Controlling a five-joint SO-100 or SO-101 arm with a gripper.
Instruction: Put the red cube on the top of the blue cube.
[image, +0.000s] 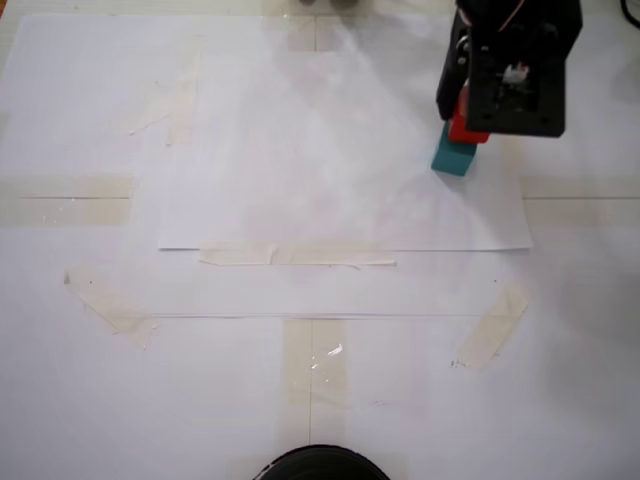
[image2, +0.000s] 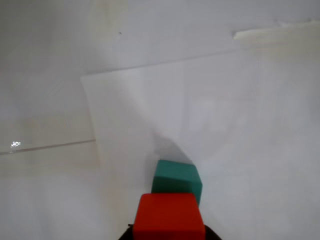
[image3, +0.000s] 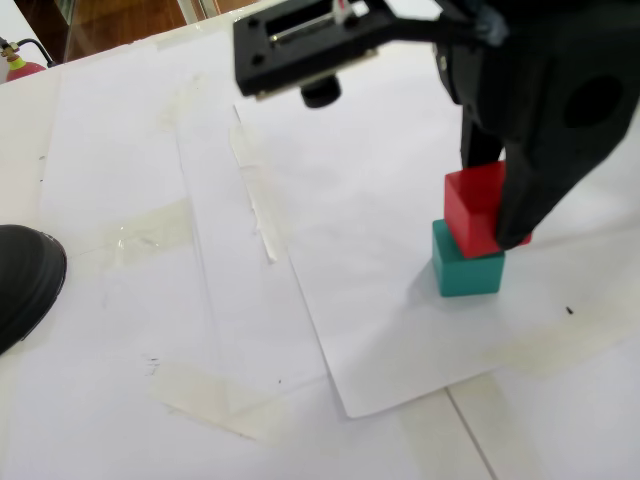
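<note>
**A:** Where's the red cube (image3: 478, 208) right now?

**B:** Pinched in the gripper (image3: 488, 215), sitting on or just above the blue cube (image3: 465, 266). In a fixed view from the side it looks to rest on the blue one's top but shifted a little off square, overhanging toward the right of that view. I can't tell whether the faces fully touch.

**A:** And where on the bench?

**B:** On the white sheet of paper (image: 300, 180), near its right edge in the fixed view from above, toward the far side. The blue cube (image: 455, 157) peeks out below the arm there, with the red cube (image: 464, 126) mostly hidden under the black gripper body.

**A:** How would you expect the cube to handle?

**B:** Small, stiff and probably light, with plain matte faces, so it shouldn't slip much. Two opposite flat sides are the place to hold it, which is how the fingers seem to grip it now. The risk is that a light cube shifts or tips off if the stack isn't lined up when let go.

**A:** The arm's pose?

**B:** Reaching out and pointing down over the stack, gripper roughly vertical. The wrist view looks past the red cube (image2: 169, 216) at its bottom edge, with the blue cube (image2: 176, 177) just beyond.
</note>
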